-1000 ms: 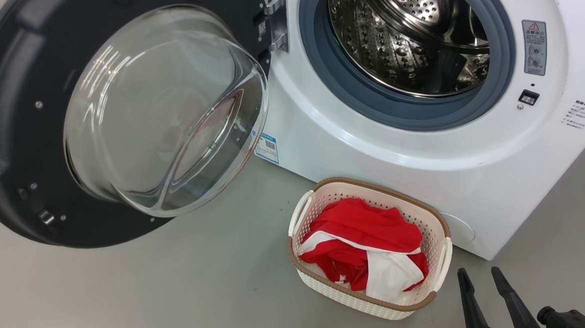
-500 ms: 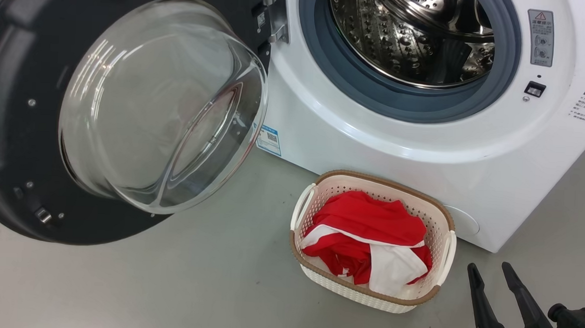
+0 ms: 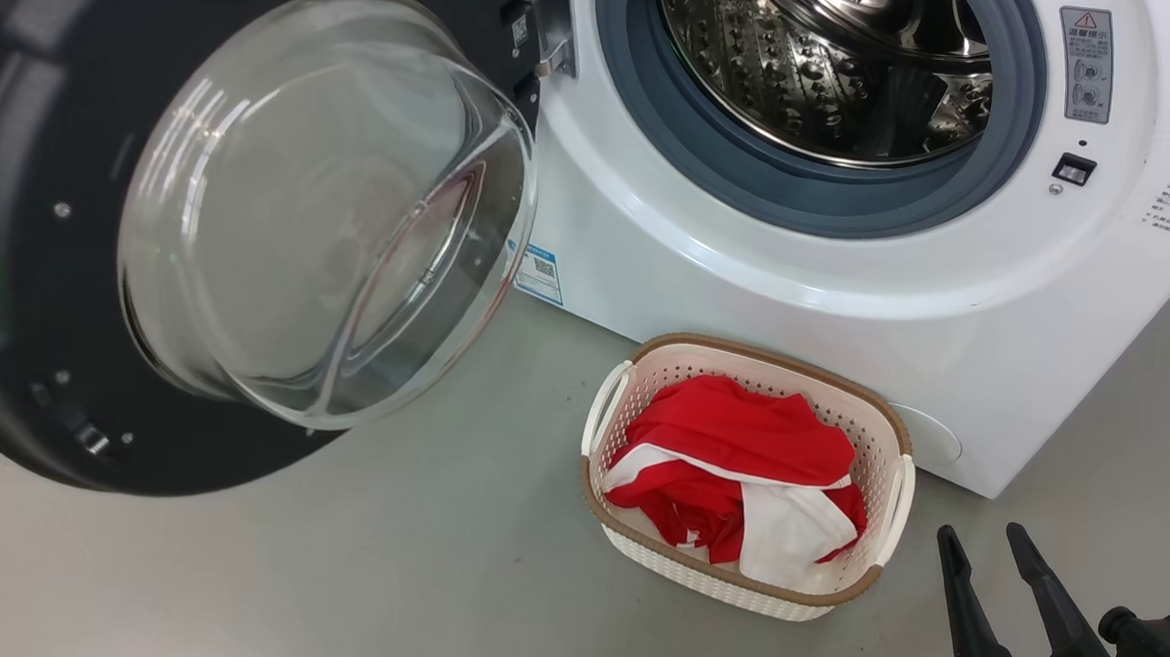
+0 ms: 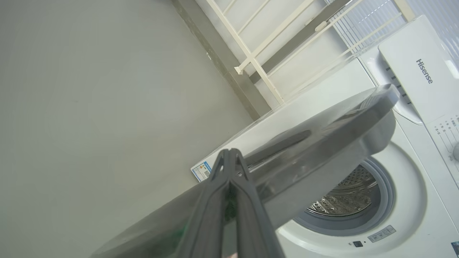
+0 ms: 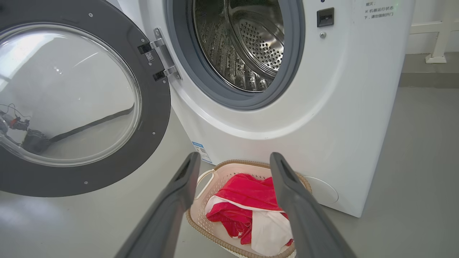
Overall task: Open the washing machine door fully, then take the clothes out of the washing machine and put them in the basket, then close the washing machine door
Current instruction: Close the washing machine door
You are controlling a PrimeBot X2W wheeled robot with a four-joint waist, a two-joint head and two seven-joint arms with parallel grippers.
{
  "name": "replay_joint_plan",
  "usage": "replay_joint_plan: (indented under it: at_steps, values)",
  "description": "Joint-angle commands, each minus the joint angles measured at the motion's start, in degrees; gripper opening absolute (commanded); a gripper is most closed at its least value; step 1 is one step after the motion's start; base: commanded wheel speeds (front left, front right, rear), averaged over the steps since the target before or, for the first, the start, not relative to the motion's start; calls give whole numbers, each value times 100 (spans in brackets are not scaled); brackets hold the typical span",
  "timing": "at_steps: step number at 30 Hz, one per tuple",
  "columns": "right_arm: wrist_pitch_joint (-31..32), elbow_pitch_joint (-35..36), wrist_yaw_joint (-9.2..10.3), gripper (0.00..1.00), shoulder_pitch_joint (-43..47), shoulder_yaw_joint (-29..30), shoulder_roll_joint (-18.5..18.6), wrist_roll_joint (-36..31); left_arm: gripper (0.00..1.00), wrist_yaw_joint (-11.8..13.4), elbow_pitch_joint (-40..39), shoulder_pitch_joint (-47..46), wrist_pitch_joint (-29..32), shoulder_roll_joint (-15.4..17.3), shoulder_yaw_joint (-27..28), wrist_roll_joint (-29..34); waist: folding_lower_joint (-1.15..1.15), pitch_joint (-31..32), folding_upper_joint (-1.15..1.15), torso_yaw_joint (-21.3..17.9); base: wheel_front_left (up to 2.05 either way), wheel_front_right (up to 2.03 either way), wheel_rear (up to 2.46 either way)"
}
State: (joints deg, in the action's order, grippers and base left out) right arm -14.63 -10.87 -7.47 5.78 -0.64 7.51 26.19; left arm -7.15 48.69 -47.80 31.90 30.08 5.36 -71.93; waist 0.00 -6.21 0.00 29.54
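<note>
The red and white clothes (image 3: pixel 739 447) lie in the cream basket (image 3: pixel 712 576). It stands on the floor just in front of the washing machine (image 3: pixel 747 297), below the opening. What I can see of the steel drum (image 3: pixel 819 70) looks empty, so I judge that only the closing is left. The washing machine door (image 3: pixel 321 215) hangs wide open.

My left end effector (image 4: pixel 229 159) is closed on nothing, its fingers pressed together by the door's outer face. Whether they touch it I cannot tell. My right end effector (image 3: pixel 981 538) is spread open and empty, low beside the basket.

- **Slipping:** that outer face is glossy and curved, so a push from two thin closed fingers could skid off toward the rim.
- **Weak push:** the glass bowl might only rest against the grey rubber ring (image 3: pixel 752 192), with the catch short of the latch slot (image 3: pixel 1073 170).
- **Hard push:** the door could bounce back.
- **Right arm:** if I raise it near the opening, the door could strike it.
</note>
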Motion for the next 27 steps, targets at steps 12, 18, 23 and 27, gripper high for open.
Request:
replay_joint_plan:
  at_steps: [12, 18, 23, 27]
  values:
    - [-37, 112, -2, 100, 4, -98, 43, -107, 0, -34, -1381, 614, 938, 372, -350, -640, 0, 167, 0, -41, 0, 0, 0]
    - [-37, 107, -2, 100, 45, -102, 8, -105, 0, -34, -1971, 886, 1147, 420, -435, -945, 0, 246, 0, -77, 0, 0, 0]
    - [-37, 107, -2, 100, 75, -108, -22, -109, 0, -34, -2453, 1036, 1268, 401, -574, -1130, 0, 310, 0, -127, 0, 0, 0]
    - [-37, 109, -2, 100, 85, -116, -44, -109, 0, -34, -2921, 1152, 1410, 329, -718, -1327, 0, 341, 0, -201, 0, 0, 0]
